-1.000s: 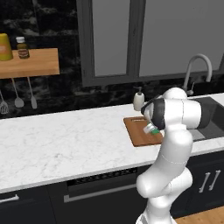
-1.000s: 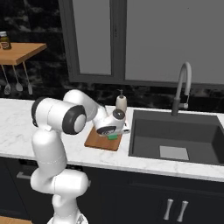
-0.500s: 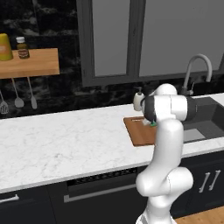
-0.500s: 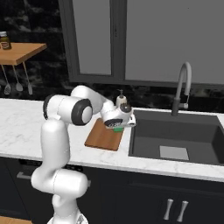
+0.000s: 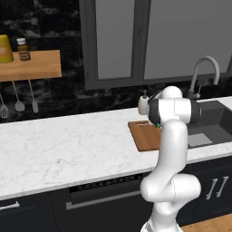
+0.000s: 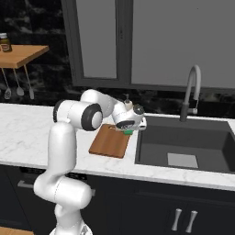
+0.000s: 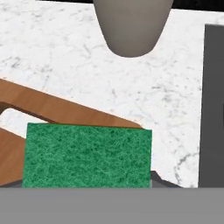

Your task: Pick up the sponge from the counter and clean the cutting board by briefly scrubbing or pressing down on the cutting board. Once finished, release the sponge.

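Note:
The sponge (image 7: 87, 155) shows its green top low in the hand view, held in my gripper (image 6: 129, 130), which is shut on it. It sits over the far right corner of the brown wooden cutting board (image 6: 108, 142), close to the sink's edge. In the hand view the board (image 7: 65, 111) runs under the sponge, with the white marble counter (image 7: 65, 52) beyond it. From the left base view my own arm hides the hand; a speck of the green sponge (image 5: 158, 125) peeks past it above the board (image 5: 142, 136).
A pale soap dispenser (image 6: 128, 103) stands just behind the board, looming at the top of the hand view (image 7: 131, 26). The dark sink (image 6: 183, 147) with its faucet (image 6: 190, 92) lies right of the board. A wooden shelf (image 5: 31, 65) with jars hangs at the far left.
My hand has carried the sponge from over the board's middle to its far right corner, nearer the soap dispenser and sink. The grip has stayed shut.

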